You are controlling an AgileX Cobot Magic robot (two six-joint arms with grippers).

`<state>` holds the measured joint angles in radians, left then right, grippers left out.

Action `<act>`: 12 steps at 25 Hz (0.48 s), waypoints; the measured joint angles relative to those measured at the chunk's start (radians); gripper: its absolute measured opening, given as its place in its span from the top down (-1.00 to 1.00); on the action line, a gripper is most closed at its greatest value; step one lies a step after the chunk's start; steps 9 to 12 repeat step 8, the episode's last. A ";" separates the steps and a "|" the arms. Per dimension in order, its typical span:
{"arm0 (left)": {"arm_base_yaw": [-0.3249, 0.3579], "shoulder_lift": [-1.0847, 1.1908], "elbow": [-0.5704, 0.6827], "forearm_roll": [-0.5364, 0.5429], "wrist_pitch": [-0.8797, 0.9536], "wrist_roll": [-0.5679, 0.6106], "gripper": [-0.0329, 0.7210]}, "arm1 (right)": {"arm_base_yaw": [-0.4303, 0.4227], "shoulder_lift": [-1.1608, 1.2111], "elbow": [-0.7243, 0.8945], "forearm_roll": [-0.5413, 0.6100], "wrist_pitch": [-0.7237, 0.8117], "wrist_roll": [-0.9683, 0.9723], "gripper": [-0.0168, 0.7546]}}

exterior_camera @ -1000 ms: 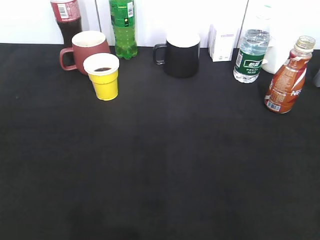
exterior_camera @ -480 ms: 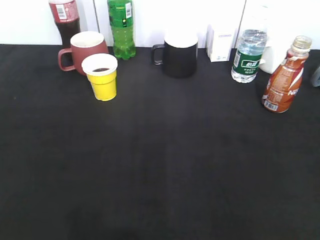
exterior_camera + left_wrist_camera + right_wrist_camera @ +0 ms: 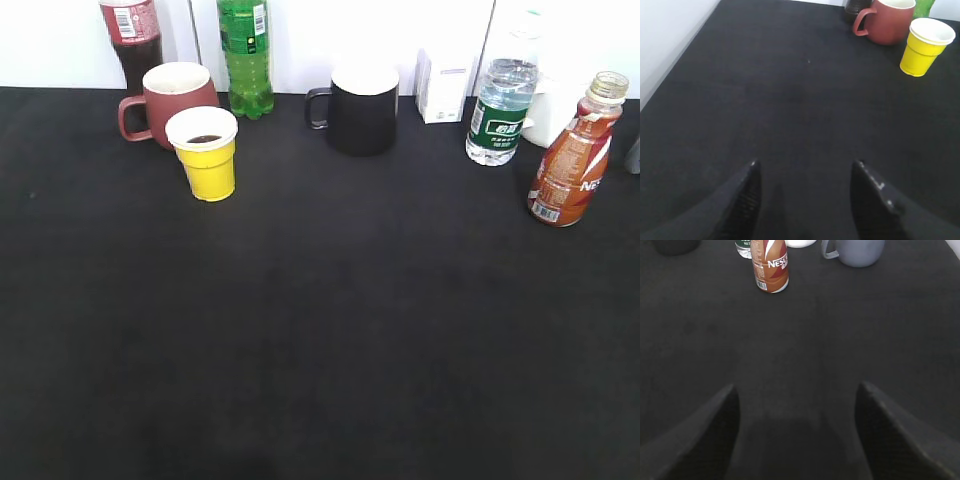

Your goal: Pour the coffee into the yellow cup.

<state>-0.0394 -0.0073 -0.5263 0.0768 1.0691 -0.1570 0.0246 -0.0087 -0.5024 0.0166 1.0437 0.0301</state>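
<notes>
The yellow cup (image 3: 204,156) stands at the back left of the black table and holds dark liquid; it also shows in the left wrist view (image 3: 925,46). The coffee bottle (image 3: 572,160), uncapped, stands upright at the far right; it also shows in the right wrist view (image 3: 770,265). My left gripper (image 3: 806,165) is open and empty above bare table, well short of the cup. My right gripper (image 3: 796,387) is open and empty, well short of the bottle. Neither gripper shows in the exterior view.
A maroon mug (image 3: 168,100) stands right behind the cup, with a cola bottle (image 3: 132,38) and a green bottle (image 3: 246,55) behind. A black mug (image 3: 360,107), a white box (image 3: 444,85) and a water bottle (image 3: 501,105) line the back. A grey mug (image 3: 855,250) stands right of the coffee bottle.
The objects keep their places; the exterior view only shifts slightly between frames. No arm enters that view.
</notes>
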 joint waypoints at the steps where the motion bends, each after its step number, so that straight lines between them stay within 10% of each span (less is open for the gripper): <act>1: 0.000 0.000 0.000 0.000 0.000 0.000 -0.24 | 0.000 0.000 0.000 0.000 0.000 0.000 -0.50; 12: 0.000 0.000 0.000 0.000 0.000 0.000 -0.24 | 0.000 0.000 0.000 0.000 0.000 0.000 -0.50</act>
